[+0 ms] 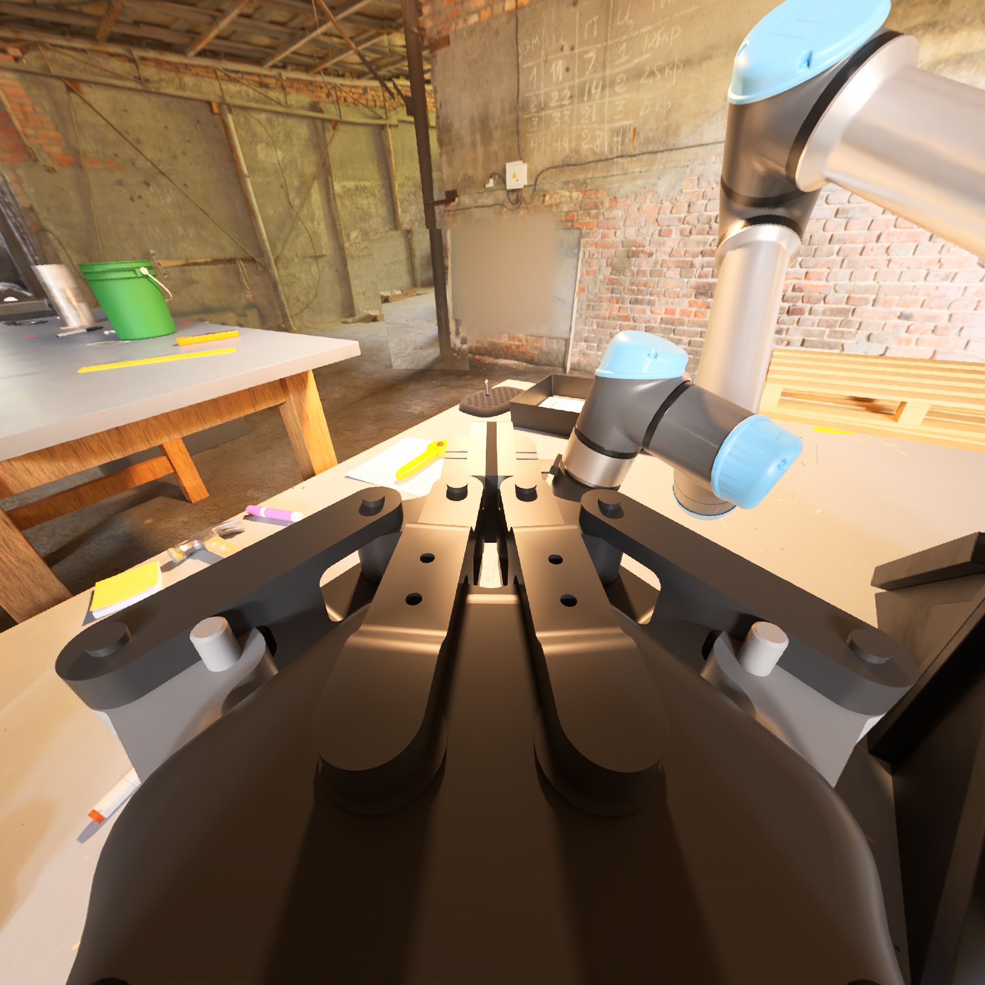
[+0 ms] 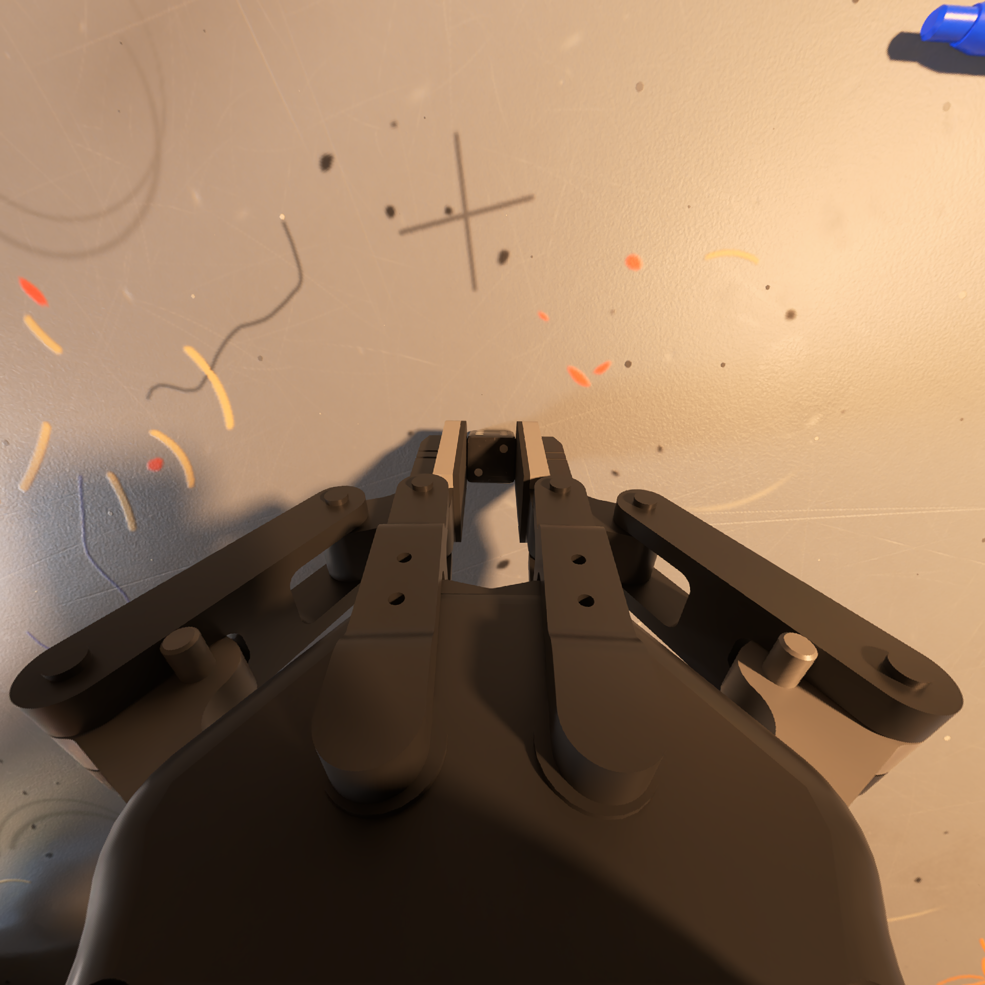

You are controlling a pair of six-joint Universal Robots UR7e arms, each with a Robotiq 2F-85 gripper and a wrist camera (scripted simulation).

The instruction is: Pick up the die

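Observation:
In the right wrist view a small dark die (image 2: 491, 457) with pale pips sits clamped between the two fingertips of my right gripper (image 2: 491, 445). The gripper points down at the beige table top (image 2: 693, 186), and its shadow falls on the table at the left. I cannot tell whether the die touches the table. In the left wrist view my left gripper (image 1: 491, 445) is shut with its fingers pressed together and nothing between them. It hovers over the table, pointing towards the other arm (image 1: 666, 421). The die does not show in that view.
The left wrist view shows a yellow tool (image 1: 421, 459) on paper, a purple marker (image 1: 273, 514), a yellow notepad (image 1: 127, 588), a black tray (image 1: 551, 404) and a dark pad (image 1: 489, 401). A second table (image 1: 160, 378) holds a green bucket (image 1: 129, 299). A blue object (image 2: 954, 24) lies at the right view's corner.

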